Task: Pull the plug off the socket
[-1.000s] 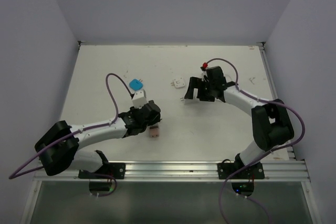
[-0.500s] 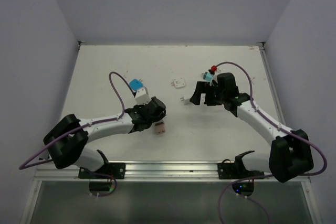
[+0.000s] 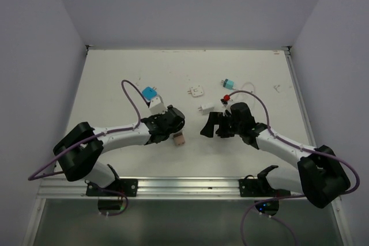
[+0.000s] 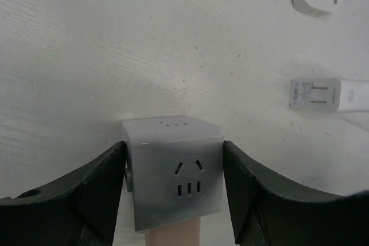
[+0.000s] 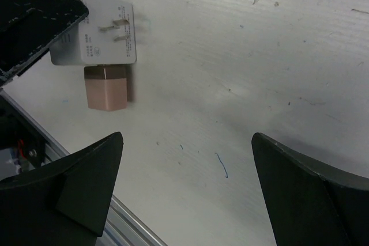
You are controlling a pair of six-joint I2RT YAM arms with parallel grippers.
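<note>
Socket (image 4: 173,171) is held pinched between the fingers of the left gripper (image 4: 173,148), pink plug (image 5: 106,87) seated on its face toward the table's front rail; right gripper (image 5: 187,136), fingers spread wide and empty, has been swung in close, plug just beyond one fingertip, so the pull is judged near.

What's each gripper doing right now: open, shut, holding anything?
Left gripper: closed on the sides of the white cube socket, pink plug plugged in.
Right gripper: wide open, holding nothing.
</note>
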